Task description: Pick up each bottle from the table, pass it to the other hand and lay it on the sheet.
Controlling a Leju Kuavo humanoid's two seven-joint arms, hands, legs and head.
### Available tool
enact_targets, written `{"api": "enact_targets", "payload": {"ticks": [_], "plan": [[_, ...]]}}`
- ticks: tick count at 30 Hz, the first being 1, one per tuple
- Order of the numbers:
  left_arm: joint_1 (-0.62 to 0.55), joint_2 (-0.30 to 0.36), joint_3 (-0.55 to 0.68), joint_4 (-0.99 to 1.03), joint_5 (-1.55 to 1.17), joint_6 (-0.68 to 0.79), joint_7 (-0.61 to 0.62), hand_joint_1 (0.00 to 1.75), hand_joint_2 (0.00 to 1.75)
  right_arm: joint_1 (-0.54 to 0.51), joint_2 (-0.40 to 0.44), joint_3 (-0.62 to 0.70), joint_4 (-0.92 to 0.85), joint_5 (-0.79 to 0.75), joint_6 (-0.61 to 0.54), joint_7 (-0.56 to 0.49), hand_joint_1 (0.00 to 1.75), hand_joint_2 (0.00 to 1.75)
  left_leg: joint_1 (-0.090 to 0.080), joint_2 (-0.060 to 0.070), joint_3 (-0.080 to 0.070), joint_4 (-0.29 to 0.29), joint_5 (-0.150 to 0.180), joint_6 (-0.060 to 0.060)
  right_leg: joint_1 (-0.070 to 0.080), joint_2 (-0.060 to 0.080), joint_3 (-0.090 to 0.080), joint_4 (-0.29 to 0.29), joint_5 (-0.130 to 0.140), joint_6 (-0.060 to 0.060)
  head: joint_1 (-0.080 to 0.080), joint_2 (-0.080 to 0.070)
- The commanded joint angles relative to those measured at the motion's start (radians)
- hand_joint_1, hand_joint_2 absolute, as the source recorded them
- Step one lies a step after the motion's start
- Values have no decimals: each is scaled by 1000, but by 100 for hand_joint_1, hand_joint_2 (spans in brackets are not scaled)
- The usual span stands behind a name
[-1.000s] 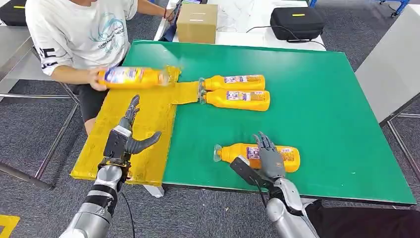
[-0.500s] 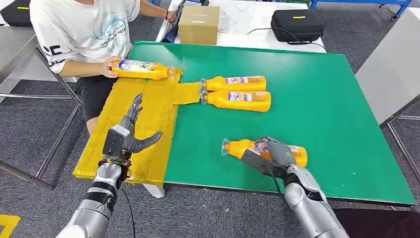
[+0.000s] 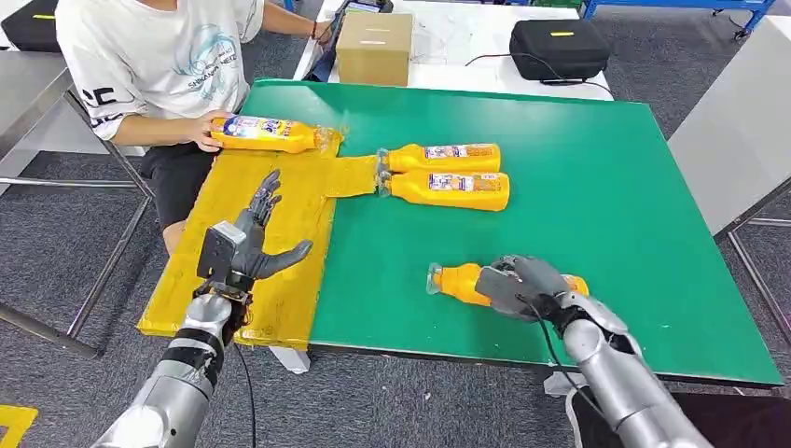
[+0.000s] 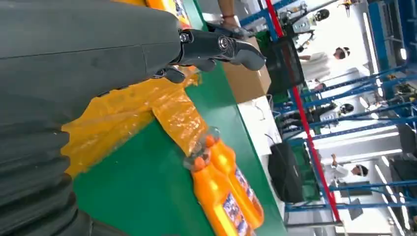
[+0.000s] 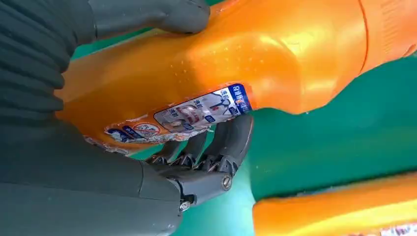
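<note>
Right hand: the right hand (image 3: 524, 285) is wrapped around the near orange plastic bottle (image 3: 464, 282) that lies on its side on the green table mat (image 3: 597, 196); in the right wrist view the thumb (image 5: 147, 17) presses one flank and the dark fingers (image 5: 231, 142) curl under the labelled flank.
Left hand: the left hand (image 3: 247, 245) hovers over the yellow crinkled plastic sheet (image 3: 280, 210), fingers spread, holding nothing.
Other bottles: two more orange plastic bottles (image 3: 443, 173) lie side by side, touching, necks on the sheet's narrow tongue; a person's hand (image 3: 203, 131) holds a fourth orange bottle (image 3: 266, 133) at the sheet's far edge.
Materials: the bottles look smooth, glossy and waisted, with a paper-like label and a clear cap; the sheet is thin, wrinkled film; the mat looks flat and matte.
Risk, slip: I judge the slick, curved wall may rotate or slide out of the fingers on lifting, since the grip sits on the rounded body.
Risk, handover: the bottle could drop between hands if the left hand closes late or on the tapering neck.
Risk, sheet: the light film may bunch or shift under a bottle laid down.
</note>
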State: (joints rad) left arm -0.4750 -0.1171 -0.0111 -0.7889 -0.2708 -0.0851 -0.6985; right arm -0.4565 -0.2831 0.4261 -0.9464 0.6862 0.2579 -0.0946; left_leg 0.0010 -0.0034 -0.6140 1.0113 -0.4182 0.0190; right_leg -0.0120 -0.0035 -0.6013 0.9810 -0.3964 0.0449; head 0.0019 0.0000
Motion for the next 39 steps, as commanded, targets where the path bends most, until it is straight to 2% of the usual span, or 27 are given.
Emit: {"api": "enact_targets", "payload": {"ticks": [1,4,7,13,20,28,39], "plan": [[-59,9,-23,115,22,32,0,0,175,-46,153,44,150,-51,-282,0,175,175,1,3,3,-1,0,-1,1,2,3,-2,1,-1,0,0],[-61,-6,-14,113,18,58,7,0,175,-20,269,9,84,-98,-406,-37,175,175,2,6,4,-2,-1,-2,2,6,3,-1,1,-3,0,0],[-69,-20,-16,108,15,66,12,0,175,-15,327,-4,49,-127,-446,-56,175,175,1,6,2,0,-2,-3,2,6,-1,2,0,-3,0,0],[-70,-24,-18,105,14,70,16,0,175,-10,324,-13,44,-140,-453,-65,175,175,2,3,-1,0,-1,-2,2,1,-4,3,-2,-2,0,0],[-65,-24,-17,95,10,77,15,0,175,-17,322,-10,59,-136,-443,-70,175,175,1,3,-4,0,-1,-2,1,2,-6,3,-1,-2,0,0],[-66,-41,-2,126,26,79,37,0,175,16,395,-41,12,-178,-513,-148,175,175,1,3,-5,0,-1,-2,1,2,-7,3,-1,-2,0,0],[-67,-40,-2,126,27,79,37,0,175,16,391,-42,13,-178,-513,-148,175,175,1,2,-5,0,-1,-2,1,2,-7,3,-2,-2,0,0]]}}
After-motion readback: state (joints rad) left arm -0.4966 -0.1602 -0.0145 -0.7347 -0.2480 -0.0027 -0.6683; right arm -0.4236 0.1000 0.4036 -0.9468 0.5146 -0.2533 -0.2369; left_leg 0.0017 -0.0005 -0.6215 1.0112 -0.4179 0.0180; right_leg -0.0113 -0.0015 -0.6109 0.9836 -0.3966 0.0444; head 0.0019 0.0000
